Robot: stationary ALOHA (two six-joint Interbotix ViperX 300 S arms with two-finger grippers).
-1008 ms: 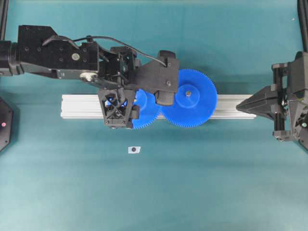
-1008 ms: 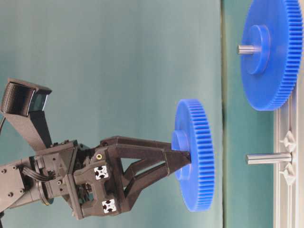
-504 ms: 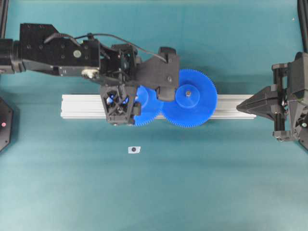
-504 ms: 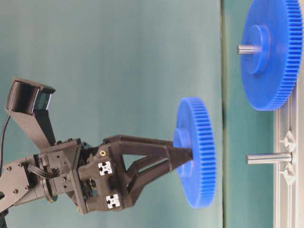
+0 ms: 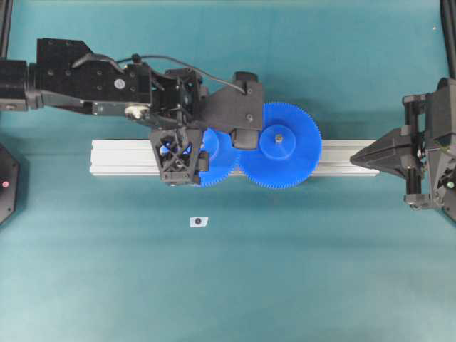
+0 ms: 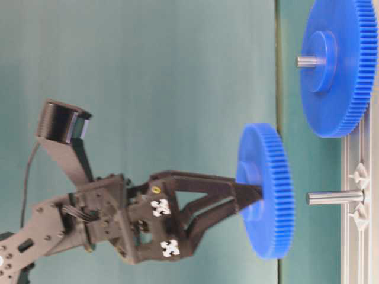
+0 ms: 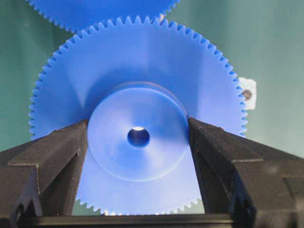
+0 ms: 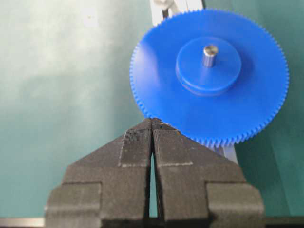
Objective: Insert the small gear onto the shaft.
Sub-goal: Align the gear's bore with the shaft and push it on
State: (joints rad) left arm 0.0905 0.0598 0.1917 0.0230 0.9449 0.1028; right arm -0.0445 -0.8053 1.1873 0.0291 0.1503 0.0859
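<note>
place: robotics lab test bench | surface: plain teal mat-covered table (image 5: 299,285) | fixture: long ribbed aluminium rail (image 5: 121,158) carrying blue plastic toothed gears (image 5: 285,153) | equipment: two black 3D-printed robot arms (image 5: 85,75) with wrist cameras

Blue small gear (image 7: 137,137), black claw (image 7: 137,147), teal table (image 5: 228,285).

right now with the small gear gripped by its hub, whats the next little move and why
Probably ease the left gripper on toward the shaft, keeping the small gear's bore in line with it. In the table-level view the gear, clamped by its hub, hangs just short of the bare shaft tip on the rail, not yet on it. The wrist view shows the centre hole unobstructed.
</note>
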